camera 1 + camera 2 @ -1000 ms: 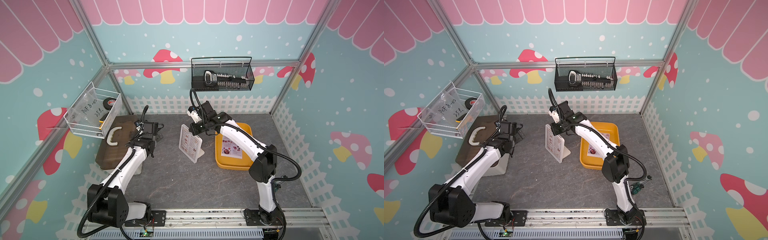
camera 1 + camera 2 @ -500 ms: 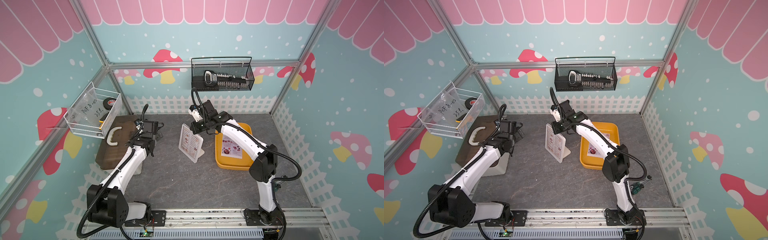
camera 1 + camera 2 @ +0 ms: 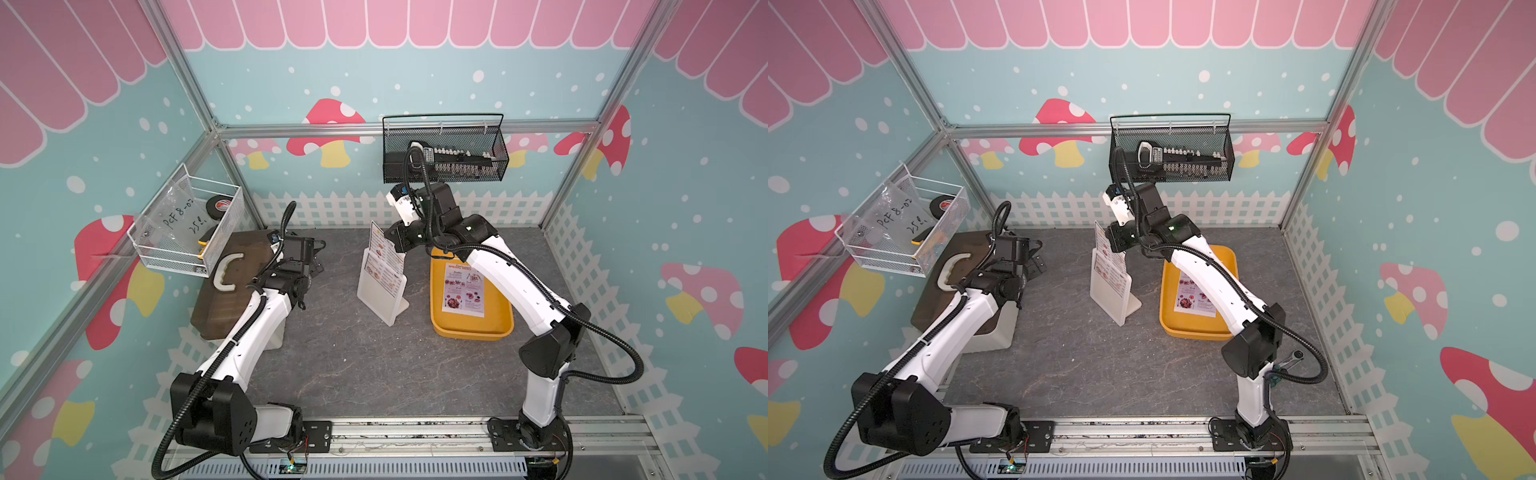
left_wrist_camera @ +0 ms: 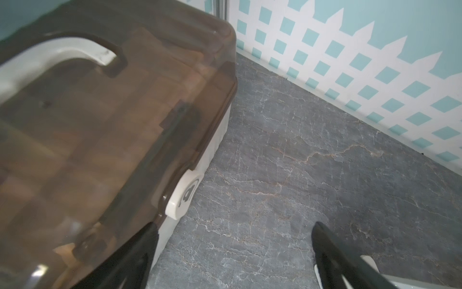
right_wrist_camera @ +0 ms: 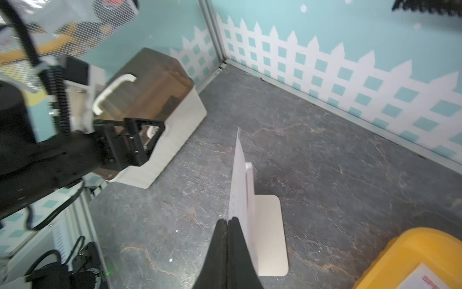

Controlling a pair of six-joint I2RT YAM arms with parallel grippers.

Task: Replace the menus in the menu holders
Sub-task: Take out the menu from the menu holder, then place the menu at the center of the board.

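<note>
Right gripper (image 5: 228, 220) clamped on thin white paper menu sheet (image 5: 238, 175), white plastic stand (image 5: 270, 225) below its jaws.
Pull straight, in the sheet's own plane; left gripper (image 4: 235, 225) jaws apart, empty.

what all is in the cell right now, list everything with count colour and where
menu holder: 1, white, table centre
photo menu: 1, white, in the holder, sticking out the top
special menu: 1, white, lying in the tray
tray: 1, yellow, beside the holder
box: 1, brown lid, by the left arm
wire basket: 1, white, side wall
tape roll: 1, black, in wire basket
mesh basket: 1, black, back wall
left gripper: black, open, beside the box
right gripper: black, shut on photo menu
</note>
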